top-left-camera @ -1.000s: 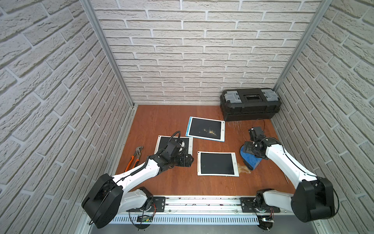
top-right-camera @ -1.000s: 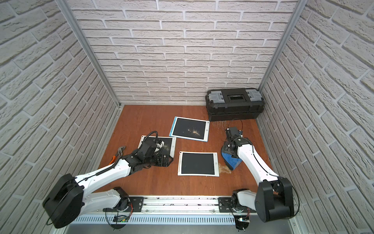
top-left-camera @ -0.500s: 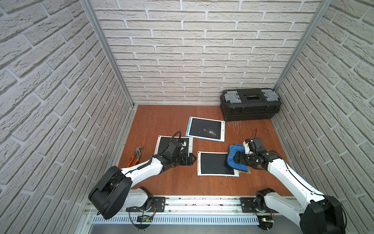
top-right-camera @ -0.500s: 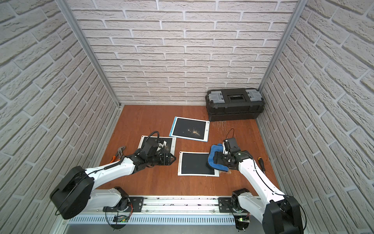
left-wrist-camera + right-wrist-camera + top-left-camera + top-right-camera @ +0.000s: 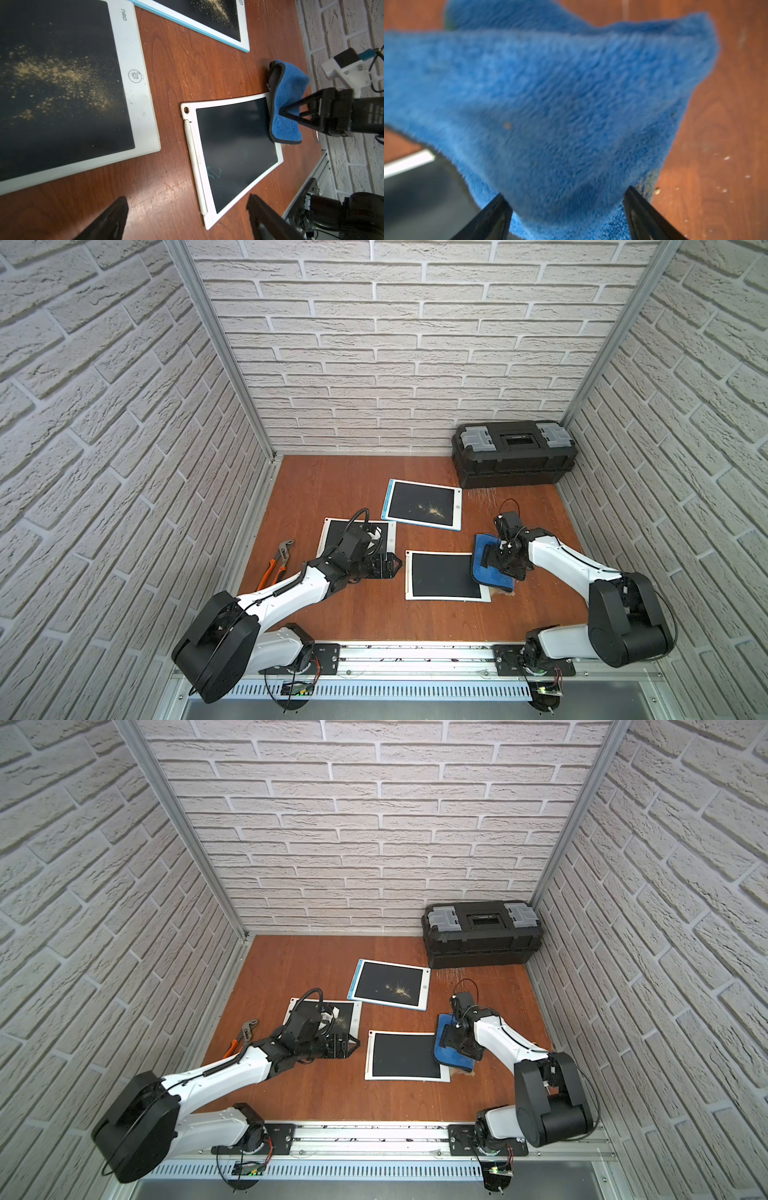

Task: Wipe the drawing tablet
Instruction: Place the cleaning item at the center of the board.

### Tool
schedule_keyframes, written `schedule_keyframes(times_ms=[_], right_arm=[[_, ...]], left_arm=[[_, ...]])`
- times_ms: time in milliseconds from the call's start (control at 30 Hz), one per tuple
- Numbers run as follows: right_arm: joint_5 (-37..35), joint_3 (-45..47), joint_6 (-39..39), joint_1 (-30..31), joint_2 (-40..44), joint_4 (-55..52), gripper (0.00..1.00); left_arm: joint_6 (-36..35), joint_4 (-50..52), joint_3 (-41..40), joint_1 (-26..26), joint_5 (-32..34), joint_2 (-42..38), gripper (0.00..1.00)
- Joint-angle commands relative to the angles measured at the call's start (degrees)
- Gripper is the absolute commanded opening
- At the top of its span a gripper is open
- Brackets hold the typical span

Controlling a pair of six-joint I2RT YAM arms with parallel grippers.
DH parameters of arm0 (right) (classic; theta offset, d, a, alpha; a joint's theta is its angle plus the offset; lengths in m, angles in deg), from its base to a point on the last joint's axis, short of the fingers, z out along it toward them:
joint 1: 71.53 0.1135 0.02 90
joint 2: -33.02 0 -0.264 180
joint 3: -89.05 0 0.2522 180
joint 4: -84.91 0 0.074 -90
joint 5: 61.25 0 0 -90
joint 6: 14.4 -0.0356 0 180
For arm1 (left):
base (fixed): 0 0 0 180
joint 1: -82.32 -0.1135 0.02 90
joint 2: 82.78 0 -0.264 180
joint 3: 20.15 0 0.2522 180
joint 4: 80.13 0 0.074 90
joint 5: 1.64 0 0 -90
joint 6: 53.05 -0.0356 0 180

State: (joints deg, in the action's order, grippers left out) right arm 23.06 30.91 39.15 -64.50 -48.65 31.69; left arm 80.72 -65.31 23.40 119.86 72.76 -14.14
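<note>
Cloth [image 5: 496, 577], blue, lay across the right edge of the tablet [image 5: 444, 576], just right of centre in both top views, its other half on the table [image 5: 332, 489]. Right gripper [image 5: 490, 562] sat on top of it. In the right wrist view the jaws stood wide, with the cloth bunched between them and touching both fingers, so clamped on a thick fold. Tablet lay flat, screen dark, with a faint teal scribble near one corner in the left wrist view. Left gripper [image 5: 396, 568] was just left of the tablet, jaws apart, nothing between them. Dusty tablet [image 5: 380, 531] lay behind the left arm. Blue-edged tablet [image 5: 422, 510], also dusted, lay above centre. Toolbox [image 5: 513, 454] stood upper right against the wall. Pliers [image 5: 279, 558] lay at left.
</note>
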Motion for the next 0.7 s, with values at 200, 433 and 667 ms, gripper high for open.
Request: schedule_keyframes(times_ms=[200,433,667], right_arm=[[-14.39,-3.09,-6.65,-3.59,4.42,-7.43,0.79],[-18.50,-5.10,-3.30,-2.91,12.37,-11.42,0.83],[-21.56,-6.54,-2.70,-2.55,21.33,-15.38,0.85]], left_arm=[[0.00,1.97,-1.72,-0.45,1.54,-2.99,0.92],[-0.16,1.24,-1.50,-0.58,1.71,-1.67,0.93],[-0.19,0.79,-1.03,-0.70,1.97,-0.79,0.93]])
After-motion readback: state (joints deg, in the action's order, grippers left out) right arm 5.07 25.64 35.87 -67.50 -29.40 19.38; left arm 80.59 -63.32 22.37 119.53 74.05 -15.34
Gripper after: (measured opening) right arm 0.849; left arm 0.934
